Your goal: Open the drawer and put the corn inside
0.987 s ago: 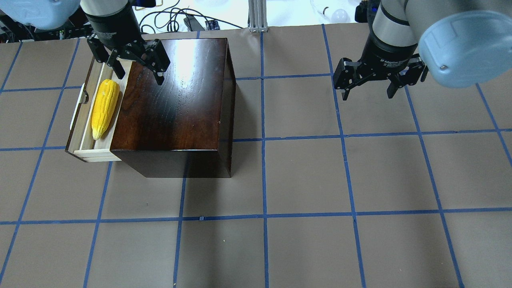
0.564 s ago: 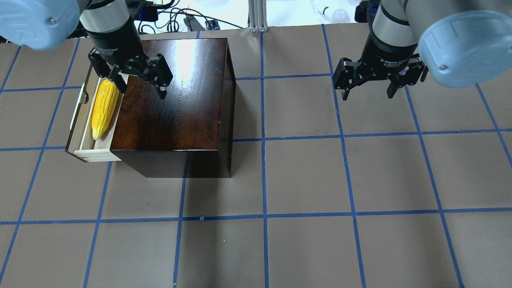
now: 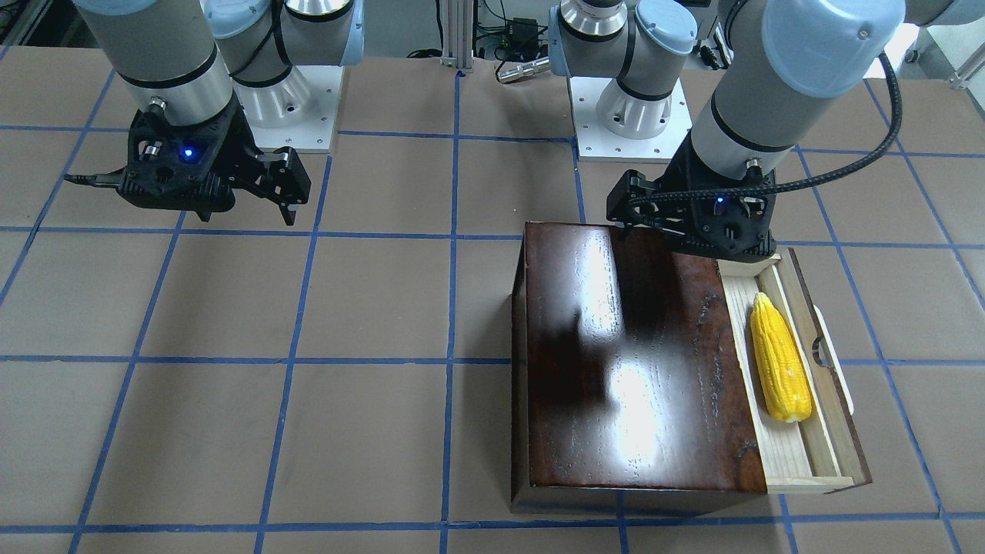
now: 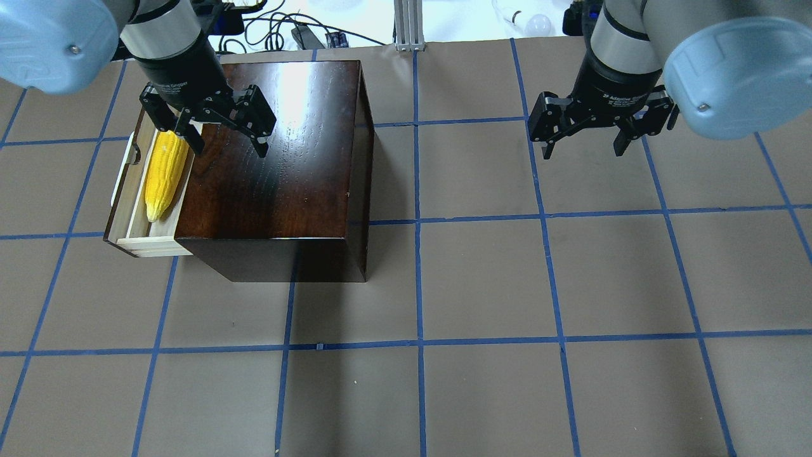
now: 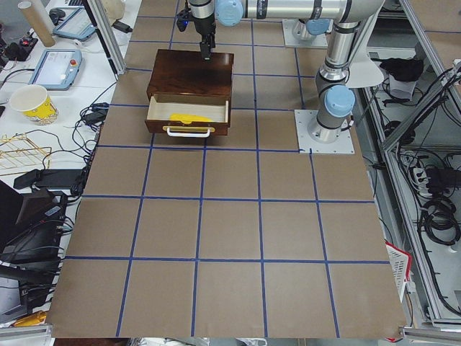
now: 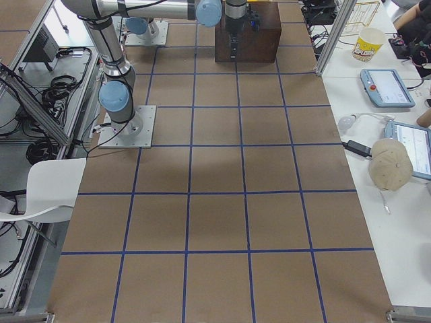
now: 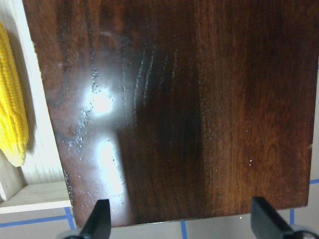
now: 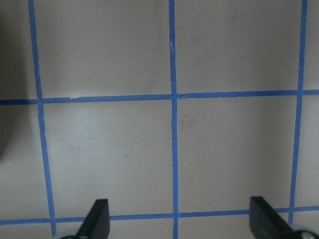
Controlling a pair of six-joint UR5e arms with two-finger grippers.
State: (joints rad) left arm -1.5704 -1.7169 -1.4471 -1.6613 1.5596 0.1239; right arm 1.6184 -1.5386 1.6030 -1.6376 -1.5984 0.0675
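Observation:
The drawer [image 4: 135,219] of the dark-brown box [image 4: 279,158] stands pulled out to the left, with pale wood inside. The yellow corn [image 4: 165,181] lies in it lengthwise, and also shows in the front-facing view [image 3: 779,362] and at the left edge of the left wrist view [image 7: 12,119]. My left gripper [image 4: 229,149] is open and empty, hovering over the far left part of the box top [image 7: 174,109], beside the corn's thick end. My right gripper [image 4: 582,152] is open and empty above bare table at the far right [image 8: 177,224].
The drawer's white loop handle [image 4: 124,168] sticks out to the left. The table is brown with a blue tape grid [image 4: 419,343]. Cables, an aluminium post [image 4: 406,25] and a light bulb [image 4: 539,24] lie beyond the far edge.
My left gripper has moved nearer and slightly right, from the box's far left corner onto the box top, staying open. The corn, drawer and right arm have not moved.

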